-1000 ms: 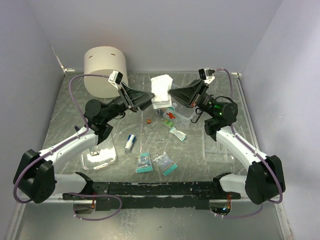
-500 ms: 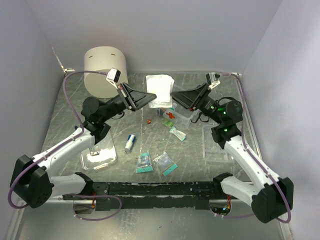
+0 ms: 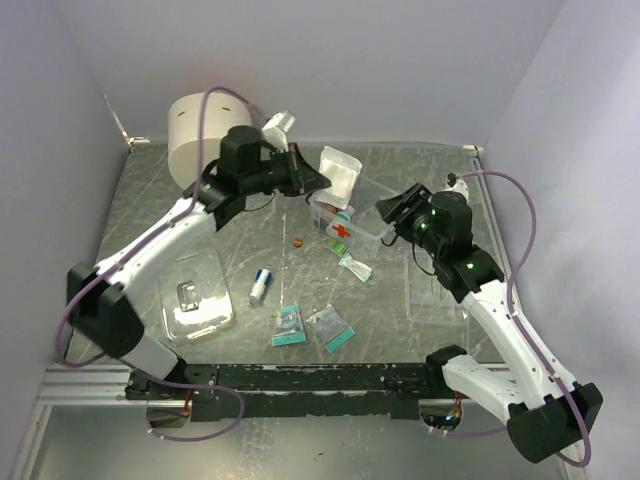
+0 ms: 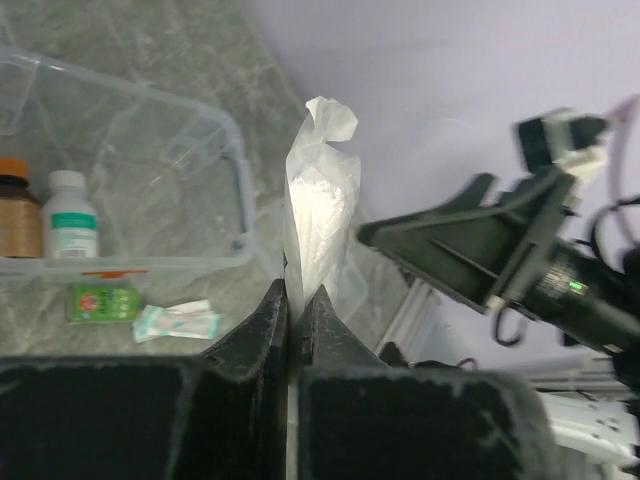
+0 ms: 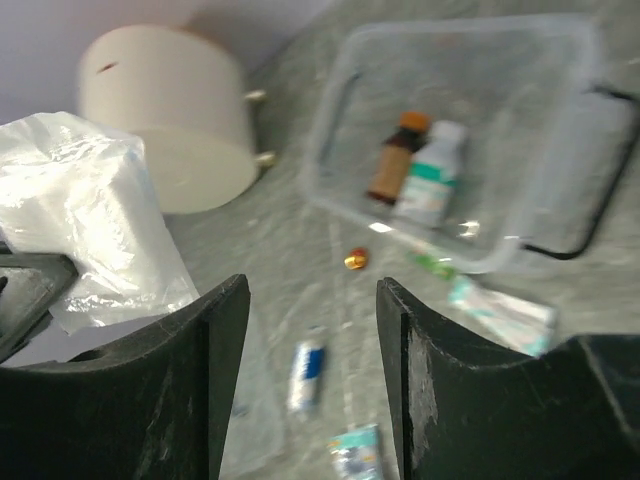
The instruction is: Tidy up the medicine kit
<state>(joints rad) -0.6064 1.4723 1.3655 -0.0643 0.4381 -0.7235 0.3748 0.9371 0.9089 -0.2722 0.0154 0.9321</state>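
The medicine kit [image 3: 368,222], a clear box with a red cross on its side, stands open at the table's middle back. A brown bottle [image 4: 15,215] and a white bottle [image 4: 72,215] stand inside it. My left gripper [image 3: 318,180] is shut on a white plastic bag of gauze [image 3: 340,170], held in the air just left of the kit's far end. In the left wrist view the bag [image 4: 320,200] rises from between the closed fingers [image 4: 255,330]. My right gripper [image 3: 390,212] hangs open and empty at the kit's right side, apart from the bag [image 5: 90,220].
A cream cylinder [image 3: 195,125] stands at the back left. On the table lie a blue-white tube [image 3: 261,285], two teal packets [image 3: 288,325], a green packet [image 3: 336,247], a small gold piece [image 3: 297,242] and a clear lid [image 3: 198,305]. Another clear tray [image 3: 435,290] lies right.
The bag passed from right gripper to left: the left shut on it and swung it down and right, while the right opened and drew back to the right.
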